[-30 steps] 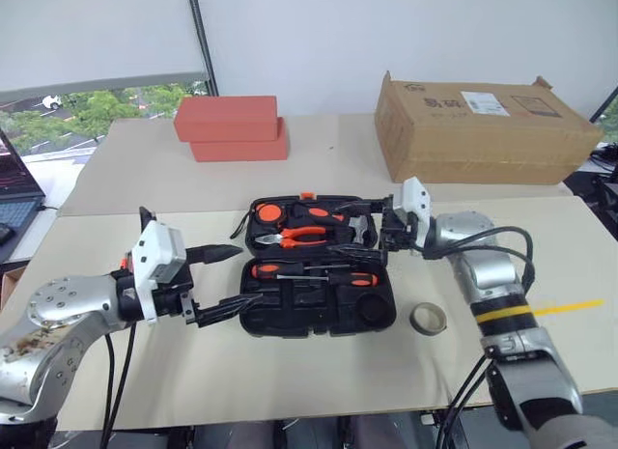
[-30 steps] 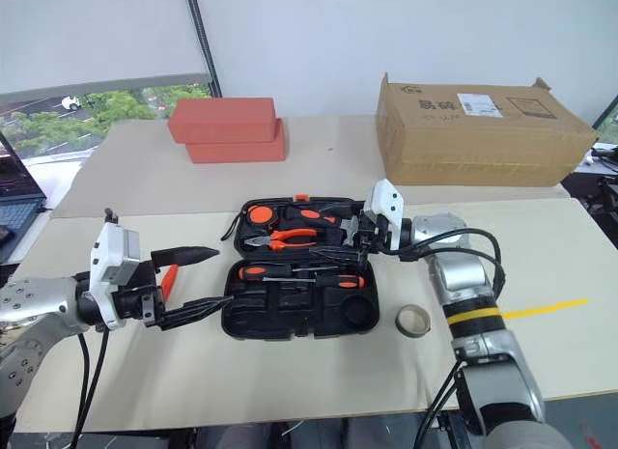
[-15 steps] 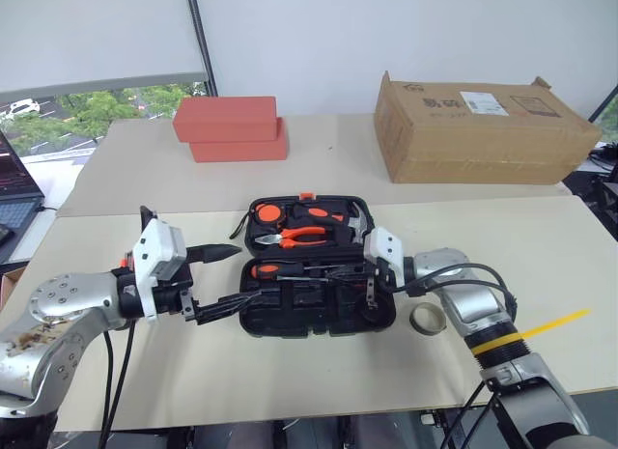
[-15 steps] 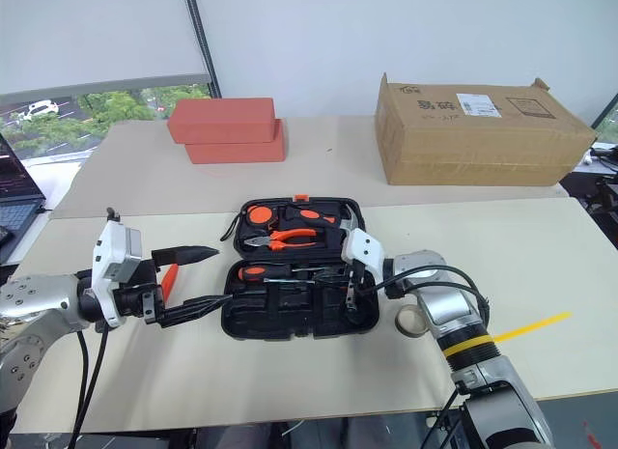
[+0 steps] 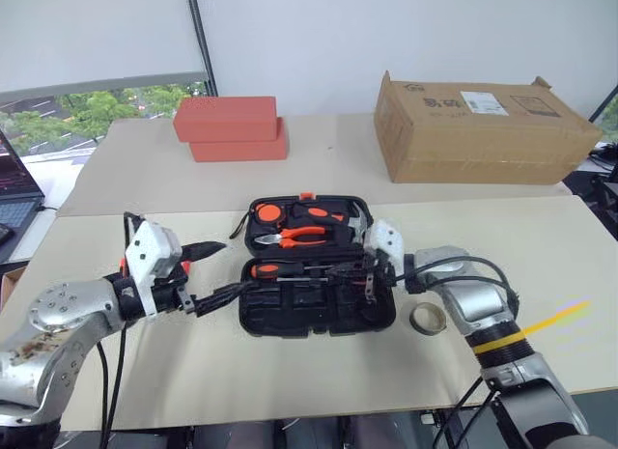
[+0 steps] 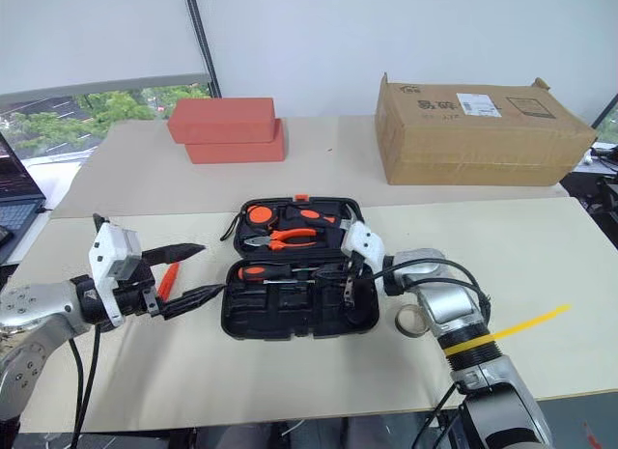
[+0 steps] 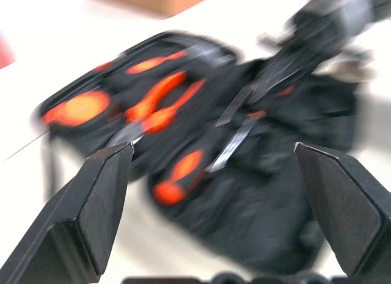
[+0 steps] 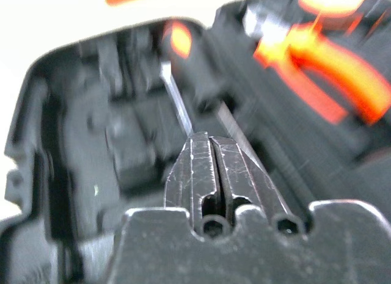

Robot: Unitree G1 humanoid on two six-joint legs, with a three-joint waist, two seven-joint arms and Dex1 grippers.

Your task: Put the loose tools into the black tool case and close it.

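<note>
The black tool case [image 5: 290, 314] lies open in the middle of the table. Orange-handled pliers [image 5: 304, 235] sit in its far half and a black-orange screwdriver [image 5: 290, 269] in its near half. My right gripper [image 5: 363, 273] reaches in from the right with its fingers [image 8: 208, 156] pressed shut. Their tips are right at a screwdriver shaft [image 8: 177, 101]; I cannot tell whether they pinch it. My left gripper [image 6: 198, 272] stands open just left of the case, empty. An orange tool [image 6: 166, 278] lies on the table behind it, partly hidden. The small tape roll [image 5: 428, 319] lies right of the case.
A cardboard box [image 5: 483, 126] stands at the back right and two stacked red blocks [image 5: 232, 127] at the back left. A laptop [image 5: 14, 193] shows at the left edge. A yellow strip [image 5: 560, 314] sticks out from the yellow band on my right arm.
My right gripper came down from the case's far right corner to its near half and shut. My left gripper drew slightly left and lower, still open.
</note>
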